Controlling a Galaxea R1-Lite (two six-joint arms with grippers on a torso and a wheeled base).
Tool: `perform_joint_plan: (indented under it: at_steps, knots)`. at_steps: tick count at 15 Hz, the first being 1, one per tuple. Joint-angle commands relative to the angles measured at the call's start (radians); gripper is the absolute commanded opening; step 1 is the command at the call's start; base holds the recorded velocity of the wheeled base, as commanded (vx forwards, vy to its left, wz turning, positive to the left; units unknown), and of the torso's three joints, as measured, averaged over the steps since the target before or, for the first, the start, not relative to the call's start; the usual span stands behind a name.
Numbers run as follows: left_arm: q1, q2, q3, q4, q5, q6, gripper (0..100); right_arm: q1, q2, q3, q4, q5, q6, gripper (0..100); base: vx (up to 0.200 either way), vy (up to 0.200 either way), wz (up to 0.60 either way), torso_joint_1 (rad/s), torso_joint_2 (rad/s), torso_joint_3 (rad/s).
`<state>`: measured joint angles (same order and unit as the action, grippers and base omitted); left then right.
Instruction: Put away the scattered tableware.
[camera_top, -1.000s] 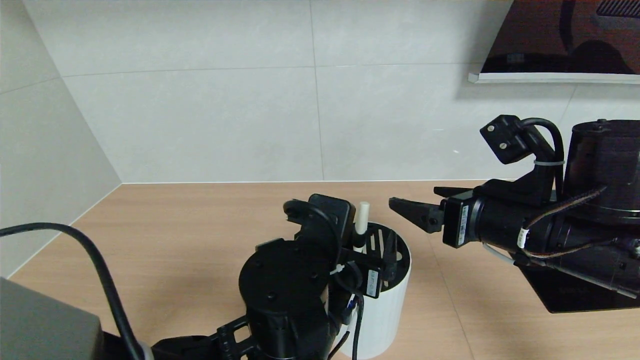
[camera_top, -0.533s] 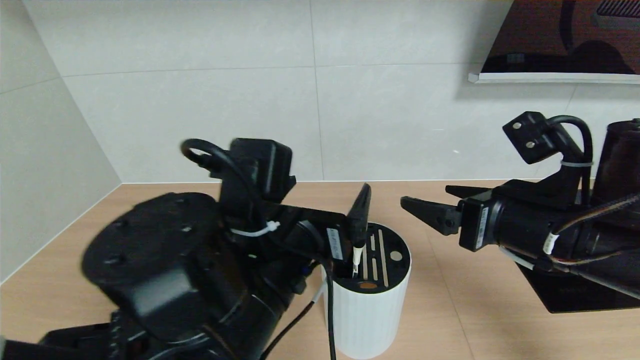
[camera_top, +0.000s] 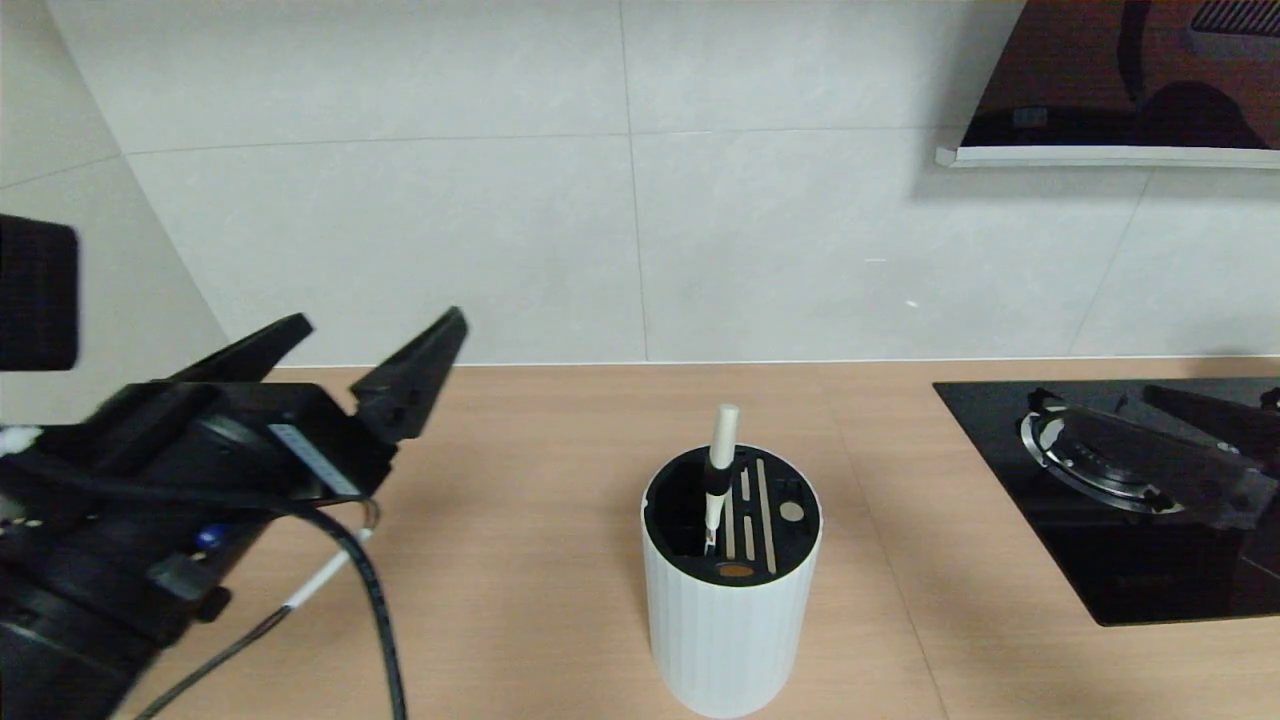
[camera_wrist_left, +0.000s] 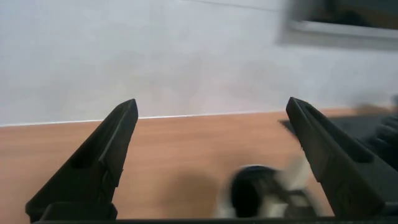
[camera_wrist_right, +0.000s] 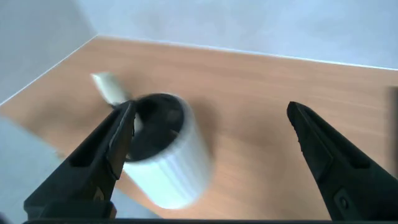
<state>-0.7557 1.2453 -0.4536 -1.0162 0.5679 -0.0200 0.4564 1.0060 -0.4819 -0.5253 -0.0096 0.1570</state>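
Left claw spread wide, left of the white holder; right claw also spread; white-handled utensil upright in holder (wood surface)

The utensil's lower end is hidden inside the holder, itself a blur in both wrist views. The stove runs off the right edge.
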Motion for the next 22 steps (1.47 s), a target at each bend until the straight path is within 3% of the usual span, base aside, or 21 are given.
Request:
perform_joint_plan:
  at_steps: [1,2,4,8,9,11,12,13,16,18,19,20,22]
  knots:
    - [0.181,-0.267,0.092,0.076,-0.011,0.061,100,-0.170,-0.265,0.094,0.018,0.026,-0.005,100,0.000,0.000,0.00,0.000,0.00,0.000]
    - [0.251,-0.356,0.118,0.122,-0.011,0.097,100,-0.214,-0.349,0.094,0.064,0.026,-0.010,100,0.000,0.000,0.00,0.000,0.00,0.000]
    - [0.358,-0.515,0.147,0.220,-0.010,0.124,100,-0.265,-0.523,0.086,0.191,0.017,-0.057,100,0.000,0.000,0.00,0.000,0.00,0.000]
    - [0.547,-0.863,0.133,0.528,-0.042,0.132,100,-0.331,-0.805,0.051,0.516,-0.056,-0.145,100,0.000,0.000,0.00,0.000,0.00,0.000]
    - [0.579,-0.937,0.124,0.600,-0.072,0.132,100,-0.347,-0.849,0.051,0.556,-0.056,-0.171,100,0.000,0.000,0.00,0.000,0.00,0.000]
    - [0.655,-1.112,0.052,0.840,-0.123,0.132,100,-0.409,-0.928,0.055,0.608,-0.055,-0.206,100,0.000,0.000,0.00,0.000,0.00,0.000]
    - [0.678,-1.156,0.026,0.921,-0.132,0.127,100,-0.443,-0.955,0.065,0.614,-0.047,-0.206,100,0.000,0.000,0.00,0.000,0.00,0.000]
    - [0.725,-1.182,0.018,0.938,-0.141,0.124,100,-0.449,-0.989,0.091,0.627,-0.046,-0.206,100,0.000,0.000,0.00,0.000,0.00,0.000]
    - [0.757,-1.245,0.070,1.005,-0.158,0.121,100,-0.455,-1.006,0.152,0.628,-0.053,-0.197,100,0.000,0.000,0.00,0.000,0.00,0.000]
    - [0.757,-1.245,0.197,1.009,-0.201,0.107,100,-0.455,-1.006,0.238,0.628,-0.046,-0.192,100,0.000,0.000,0.00,0.000,0.00,0.000]
    - [0.757,-1.245,0.305,0.999,-0.293,0.048,100,-0.455,-1.006,0.304,0.604,-0.044,-0.192,100,0.000,0.000,0.00,0.000,0.00,0.000]
    - [0.757,-1.245,0.348,0.998,-0.368,0.015,100,-0.455,-1.006,0.348,0.553,-0.038,-0.189,100,0.000,0.000,0.00,0.000,0.00,0.000]
    - [0.757,-1.245,0.418,0.989,-0.430,0.008,100,-0.455,-1.006,0.471,0.419,-0.018,-0.194,100,0.000,0.000,0.00,0.000,0.00,0.000]
